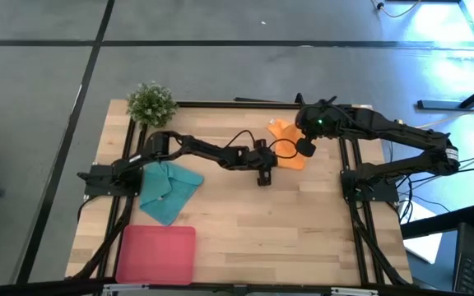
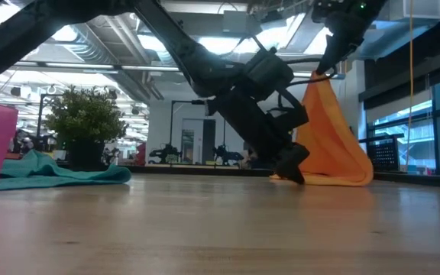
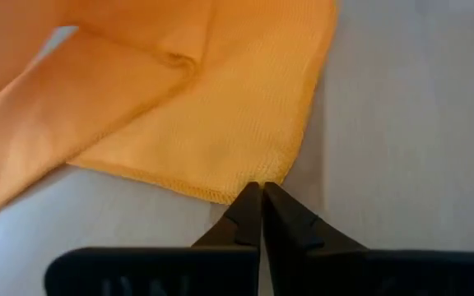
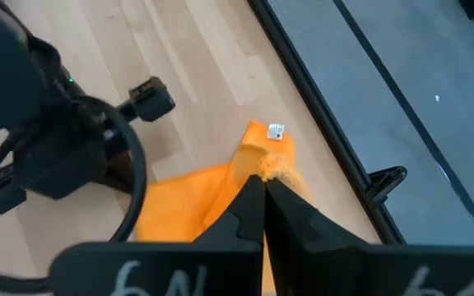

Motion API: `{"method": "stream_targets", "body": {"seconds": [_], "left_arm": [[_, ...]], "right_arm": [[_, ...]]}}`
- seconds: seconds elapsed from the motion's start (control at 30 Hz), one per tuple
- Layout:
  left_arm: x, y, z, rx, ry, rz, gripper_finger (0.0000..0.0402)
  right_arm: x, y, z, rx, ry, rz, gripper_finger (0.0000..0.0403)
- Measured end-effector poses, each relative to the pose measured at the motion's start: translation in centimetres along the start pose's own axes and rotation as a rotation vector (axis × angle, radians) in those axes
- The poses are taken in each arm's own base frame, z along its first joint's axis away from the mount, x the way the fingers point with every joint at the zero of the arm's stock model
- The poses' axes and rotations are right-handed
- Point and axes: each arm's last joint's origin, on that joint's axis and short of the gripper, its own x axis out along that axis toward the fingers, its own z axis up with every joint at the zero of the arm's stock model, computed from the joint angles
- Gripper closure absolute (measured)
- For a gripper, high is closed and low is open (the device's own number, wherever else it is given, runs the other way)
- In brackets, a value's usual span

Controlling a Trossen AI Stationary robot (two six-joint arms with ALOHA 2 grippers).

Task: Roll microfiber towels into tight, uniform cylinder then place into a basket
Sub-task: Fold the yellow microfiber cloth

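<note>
The right tool (image 4: 263, 182) pinched one corner of the soft orange towel (image 2: 328, 141) and held it aloft, so the finely woven cloth hung in a draped cone with its hem on the pale plank worktop (image 1: 262, 222). The left tool (image 3: 261, 191), fingers pressed together, nipped the towel's low stitched corner down at the wood. The teal towel (image 1: 168, 189) lay crumpled beside the left arm, with the round-cornered pink basket (image 1: 156, 254) near it.
</note>
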Motion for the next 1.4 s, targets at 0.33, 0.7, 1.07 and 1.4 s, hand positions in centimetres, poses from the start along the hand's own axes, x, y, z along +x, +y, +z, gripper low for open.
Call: {"method": "stream_targets", "body": {"seconds": [0.33,0.7,1.07,1.4], "left_arm": [[-4.7,-0.3,2.6,0.012,0.051,-0.018,0.0401],[-13.5,1.8,7.1,0.013,-0.004,0.097,0.0401],[-21.4,5.0,9.3,-0.041,-0.071,0.302,0.0401],[-26.2,6.8,10.1,-0.079,-0.141,0.398,0.0401]], "right_arm": [[-2.1,-0.9,-1.2,0.091,0.005,-0.068,0.0398],[-2.1,-1.2,-2.2,0.125,0.085,-0.142,0.0398],[-2.1,-1.4,-2.2,0.127,0.086,-0.164,0.0398],[-2.1,-1.4,-2.2,0.129,0.081,-0.163,0.0398]]}}
